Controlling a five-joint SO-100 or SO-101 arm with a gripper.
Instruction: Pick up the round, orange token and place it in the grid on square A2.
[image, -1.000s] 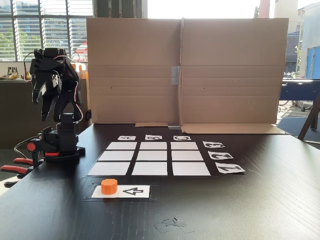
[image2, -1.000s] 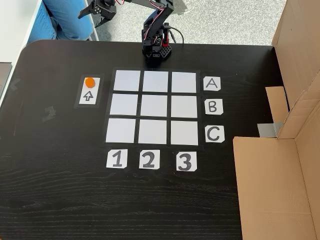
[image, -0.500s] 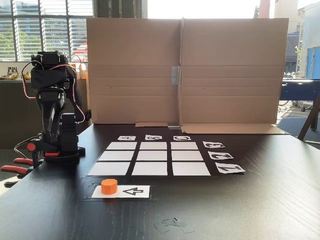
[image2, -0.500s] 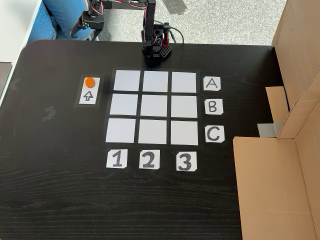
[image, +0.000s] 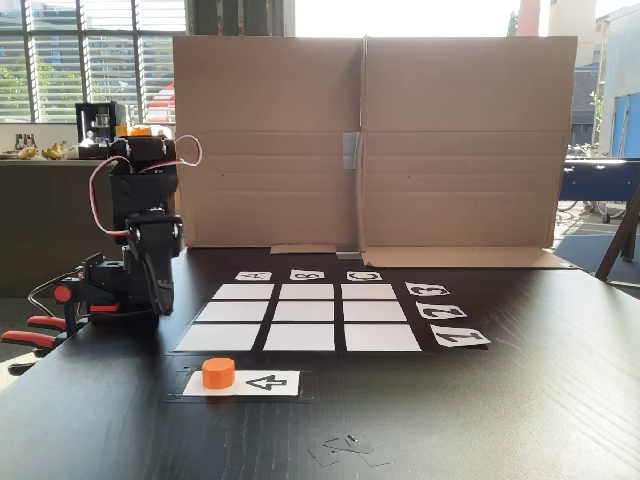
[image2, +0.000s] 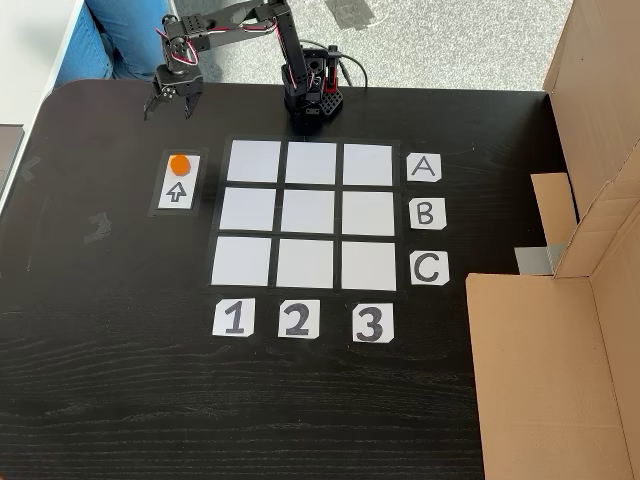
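Note:
The orange token stands on the end of a white arrow card, beside the grid. Square A2 is bare white paper, like the other cells. My gripper points down over the dark table near its edge. It is a little beyond the card's token end and apart from the token. In a fixed view from above its fingers stand spread, open, with nothing between them.
The arm's base is clamped at the table edge with red-handled clamps. A tall cardboard wall closes one side. A person's blue-clad legs are just off the table behind the gripper.
The arm has unfolded from off the table edge and swung down. The gripper now hangs low over the table near the arrow card. Token and grid have not moved.

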